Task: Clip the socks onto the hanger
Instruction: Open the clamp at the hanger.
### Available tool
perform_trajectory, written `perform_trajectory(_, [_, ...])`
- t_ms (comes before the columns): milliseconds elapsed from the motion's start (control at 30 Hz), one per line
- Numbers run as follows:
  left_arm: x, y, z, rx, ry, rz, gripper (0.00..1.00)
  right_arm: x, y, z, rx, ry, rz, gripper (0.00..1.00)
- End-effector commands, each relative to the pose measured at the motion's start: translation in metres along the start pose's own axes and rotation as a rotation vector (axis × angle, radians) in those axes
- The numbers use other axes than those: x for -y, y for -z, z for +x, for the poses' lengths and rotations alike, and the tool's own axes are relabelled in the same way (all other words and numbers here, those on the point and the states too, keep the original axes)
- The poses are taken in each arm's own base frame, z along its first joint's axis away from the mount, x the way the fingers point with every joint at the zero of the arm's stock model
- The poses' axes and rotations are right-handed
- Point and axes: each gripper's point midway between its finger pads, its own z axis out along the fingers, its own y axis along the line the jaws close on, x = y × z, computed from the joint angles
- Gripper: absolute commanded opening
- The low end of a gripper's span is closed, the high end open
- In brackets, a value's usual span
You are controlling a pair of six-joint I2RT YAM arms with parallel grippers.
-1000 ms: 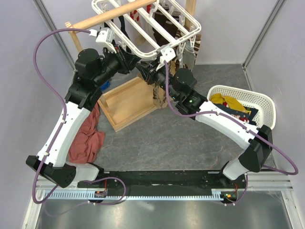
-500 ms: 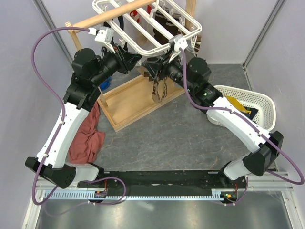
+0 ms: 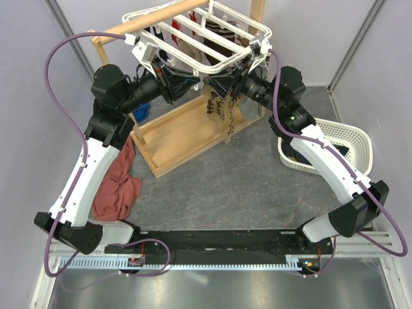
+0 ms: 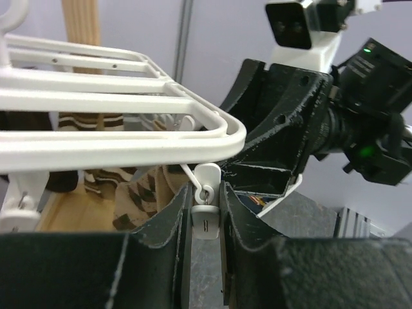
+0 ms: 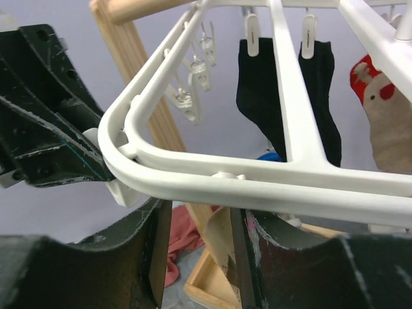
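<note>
**Claws at the near rim of the hanger**

Hanger is up on the wooden pole, a white frame with cross bars, tilted, and both arms reach up to its near rim from either side. The left claw sits just under the rounded corner of the hanger, pressed together on a small white peg that dangles from the rim. The right claw is under the same rim, facing the left one, close but apart. A tan strip of patterned sock lies between the right claw's fingers, against one of them. I cannot tell whether it is pinched.

Further back on the hanger, two dark socks hang from pegs, and a pale sock with a red and white figure hangs beside them. A brown argyle sock hangs below the hanger's near rim.

A white basket stands on the desk to the right of the hanger, its contents mostly hidden by the right arm. A red cloth lies to the left.
</note>
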Motion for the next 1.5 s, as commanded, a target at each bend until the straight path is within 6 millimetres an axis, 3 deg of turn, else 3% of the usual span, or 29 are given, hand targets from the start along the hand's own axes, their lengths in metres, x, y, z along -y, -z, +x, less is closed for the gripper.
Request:
perform_trajectory(0, [0.040,0.002,-0.020,0.031,-0.083,0.222,0.02,-0.041,0.017,-0.025,0.049,-0.021,-0.218,0.48])
perform_trajectory(233, [0.047,-0.005,-0.026,0.056,-0.080,0.293,0.02,-0.052,0.028,-0.023,0.025,0.010,-0.288,0.49])
perform_trajectory(533, [0.049,-0.010,-0.028,0.064,-0.060,0.326,0.02,-0.047,0.049,-0.019,0.003,0.062,-0.266,0.50])
perform_trajectory(700, [0.050,-0.010,-0.029,0.067,-0.058,0.331,0.02,-0.065,0.052,-0.023,0.020,0.045,-0.389,0.52])
perform_trajectory(1267, [0.054,-0.014,-0.026,0.061,-0.002,0.375,0.02,-0.071,0.022,-0.029,0.058,0.035,-0.532,0.54])
perform_trajectory(1467, [0.054,-0.015,-0.024,0.060,0.002,0.380,0.02,-0.076,0.019,-0.027,0.057,0.035,-0.563,0.46])
